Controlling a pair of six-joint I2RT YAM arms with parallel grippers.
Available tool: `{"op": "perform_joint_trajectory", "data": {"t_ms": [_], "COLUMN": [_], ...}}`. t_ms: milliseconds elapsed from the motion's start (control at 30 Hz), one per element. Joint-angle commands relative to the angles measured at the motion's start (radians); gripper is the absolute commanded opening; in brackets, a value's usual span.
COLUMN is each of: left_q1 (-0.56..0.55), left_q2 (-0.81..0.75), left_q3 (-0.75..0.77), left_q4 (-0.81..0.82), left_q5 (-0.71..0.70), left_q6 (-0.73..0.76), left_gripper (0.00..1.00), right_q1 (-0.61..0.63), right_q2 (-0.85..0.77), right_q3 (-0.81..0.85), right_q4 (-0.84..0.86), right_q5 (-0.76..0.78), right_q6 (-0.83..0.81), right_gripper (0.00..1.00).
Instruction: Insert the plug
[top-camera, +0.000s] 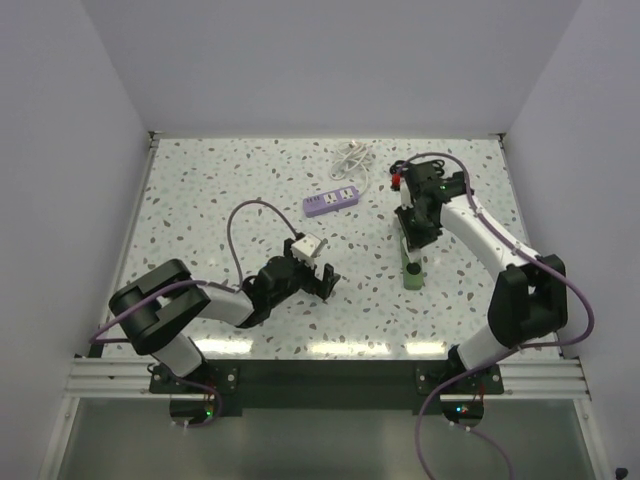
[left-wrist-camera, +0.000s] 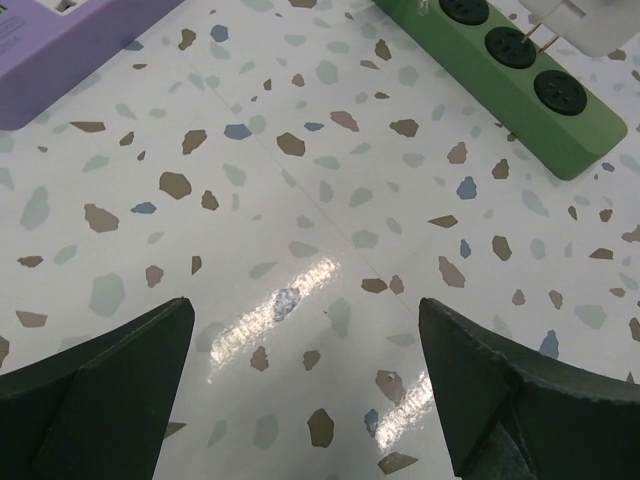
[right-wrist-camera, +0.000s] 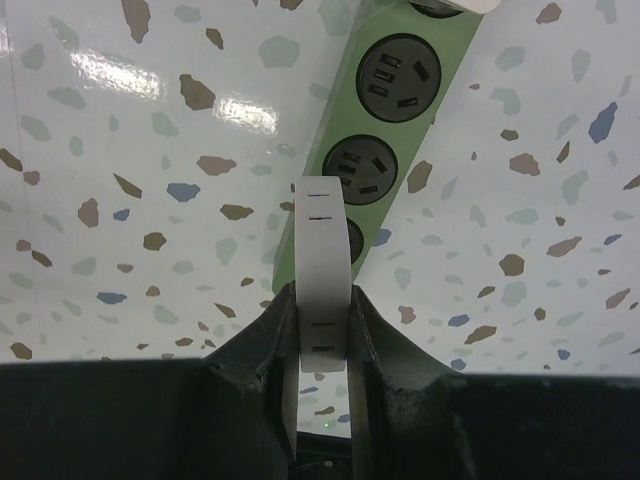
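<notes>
We see the right gripper (top-camera: 413, 238) closed tight on the white plug (right-wrist-camera: 322, 225) — its two fingers (right-wrist-camera: 378, 338) press the flat body from both sides, and the plug stands out beyond them. In the right wrist view the plug hangs over the green power strip (right-wrist-camera: 385, 120) and covers part of one socket; whether it touches the strip, we cannot tell. Two uncovered sockets lie beyond it, toward 12 o'clock in this view.

On the table (top-camera: 200, 200) the green strip lies at the 3 o'clock side (its long axis runs nearly from 12 to 6). The left gripper (left-wrist-camera: 305, 310) is near the middle of the table, its fingers wide apart, and only the speckled surface shows between them. A purple power strip (top-camera: 332, 200) lies at about 1 o'clock from it, apart from it — and a white cable (top-camera: 350, 156) is coiled beyond that strip, toward 12 o'clock.
</notes>
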Motion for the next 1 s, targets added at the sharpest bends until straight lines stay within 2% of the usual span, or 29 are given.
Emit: {"op": "perform_joint_trajectory", "data": {"t_ms": [0, 333, 967], "left_q1": [0.014, 0.021, 0.022], "left_q2": [-0.043, -0.072, -0.03], "left_q3": [-0.021, -0.047, -0.026], "left_q4": [-0.026, -0.023, -0.023], "left_q5": [-0.059, -0.053, -0.033], "left_q6": [-0.026, -0.028, -0.036], "left_gripper": [1.0, 1.0, 1.0], "right_q1": [-0.002, -0.033, -0.069], "right_q2": [0.025, 0.077, 0.102], "right_q3": [0.03, 0.046, 0.068], "right_q4": [-0.018, 0.009, 0.036], "right_q5": [0.024, 0.058, -0.002], "right_q6": [0.045, 0.071, 0.066], "right_gripper": [0.0, 0.0, 0.0]}}
